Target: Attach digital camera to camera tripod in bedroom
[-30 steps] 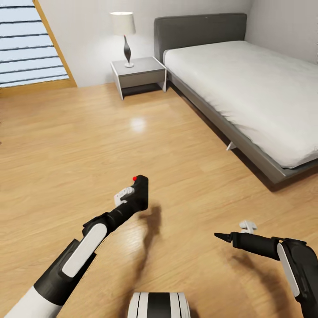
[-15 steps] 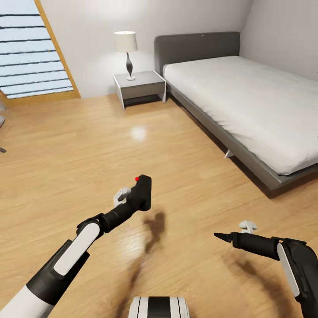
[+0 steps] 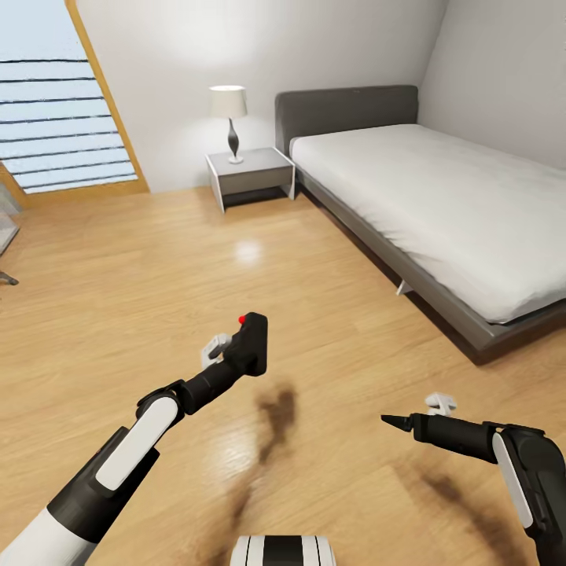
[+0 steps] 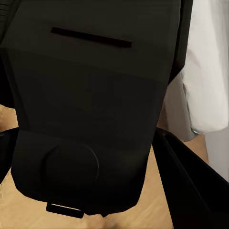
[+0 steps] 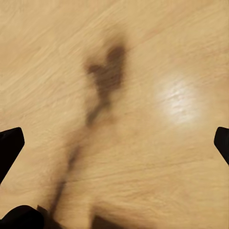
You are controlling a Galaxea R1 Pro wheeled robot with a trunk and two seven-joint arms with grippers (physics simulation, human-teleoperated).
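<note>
My left gripper [image 3: 240, 355] is shut on the digital camera [image 3: 253, 339], a chunky black body with a red dot on top, held in the air over the wood floor. In the left wrist view the digital camera [image 4: 90, 95] sits close up between the dark fingers [image 4: 191, 181]. My right gripper [image 3: 395, 421] hangs low at the right. The right wrist view shows it open [image 5: 114, 143] over bare floor, with nothing between the tips. At the left edge a pale slanted leg with a black foot [image 3: 6, 277] pokes in, perhaps the camera tripod; the frame cuts it off.
A grey-framed bed [image 3: 440, 204] with a white mattress fills the right side. A grey nightstand [image 3: 250, 174] with a lamp [image 3: 229, 118] stands by the back wall. An oak door with frosted stripes [image 3: 67, 126] is at the far left. Wood floor [image 3: 157, 259] stretches ahead.
The head view has shifted, so bed, nightstand and door sit lower in the picture. Both arms keep their poses, and the left gripper still holds the camera.
</note>
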